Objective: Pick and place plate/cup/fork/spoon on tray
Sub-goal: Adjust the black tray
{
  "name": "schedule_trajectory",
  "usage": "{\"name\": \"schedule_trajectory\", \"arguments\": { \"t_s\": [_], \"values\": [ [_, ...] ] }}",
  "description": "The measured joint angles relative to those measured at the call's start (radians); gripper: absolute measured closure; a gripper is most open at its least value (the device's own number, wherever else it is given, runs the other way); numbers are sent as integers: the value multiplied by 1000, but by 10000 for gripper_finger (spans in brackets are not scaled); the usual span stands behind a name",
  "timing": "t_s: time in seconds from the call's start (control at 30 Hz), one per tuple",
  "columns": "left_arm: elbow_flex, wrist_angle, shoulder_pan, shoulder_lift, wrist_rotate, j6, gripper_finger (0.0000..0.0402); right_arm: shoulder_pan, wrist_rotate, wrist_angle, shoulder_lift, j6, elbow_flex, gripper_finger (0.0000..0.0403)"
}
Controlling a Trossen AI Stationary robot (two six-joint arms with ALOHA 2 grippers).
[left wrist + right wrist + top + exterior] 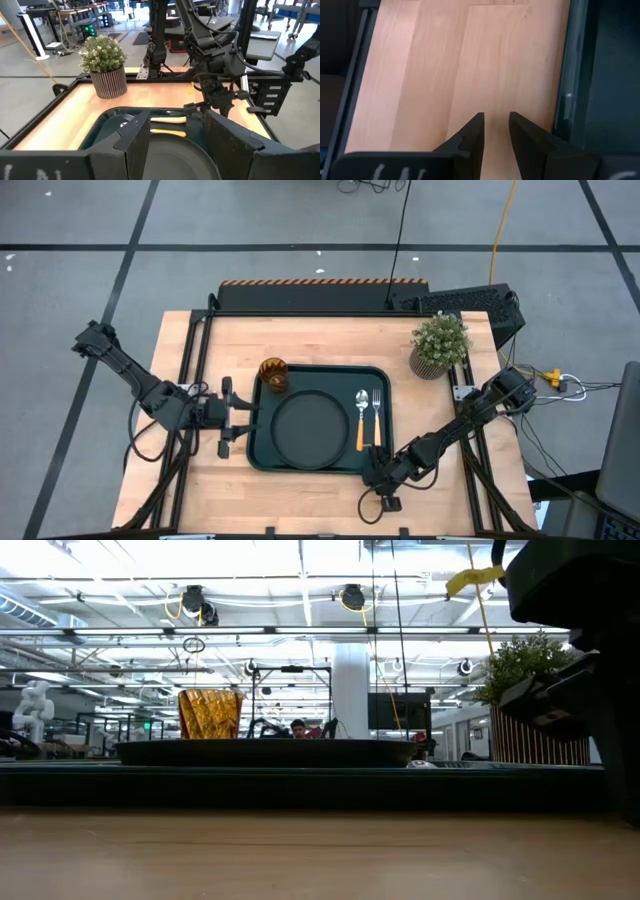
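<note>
From above, the left gripper (243,423) sits at the left edge of the large dark green rectangular tray (385,376) with rounded corners, its fingers partly open toward the rim of the round flat dark plate (310,430) and holding nothing; its wrist camera shows that plate (172,160) lying between the two dark fingers (135,142). The small amber translucent cup (273,374) stands in the tray's far left corner, just beside the plate. Right of the plate lie the spoon (361,418) with a silver bowl and orange handle and the fork (376,416) with silver tines and an orange-yellow handle, side by side. A potted plant (439,345) in a ribbed pot stands on the wooden table (190,500) beyond the tray's far right corner. The right gripper (378,480) hangs by the tray's near right corner (the overhead picture hides its fingers), but its wrist view shows them (472,135) partly open, with only a narrow gap, over bare wood, holding nothing. The level view alone shows the cup (210,714) rising above the tray's rim.
</note>
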Motion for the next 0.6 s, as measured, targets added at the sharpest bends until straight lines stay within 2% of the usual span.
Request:
{"name": "schedule_trajectory", "arguments": {
  "t_s": [0.3, 0.6],
  "values": [
    [0, 1, -3, 4, -1, -52, 208, -1, -22, -35, -7, -47, 0, 316],
    [0, 3, -26, 4, -17, -38, 208, 5, -28, -52, -22, -58, -1, 316]
  ]
}}
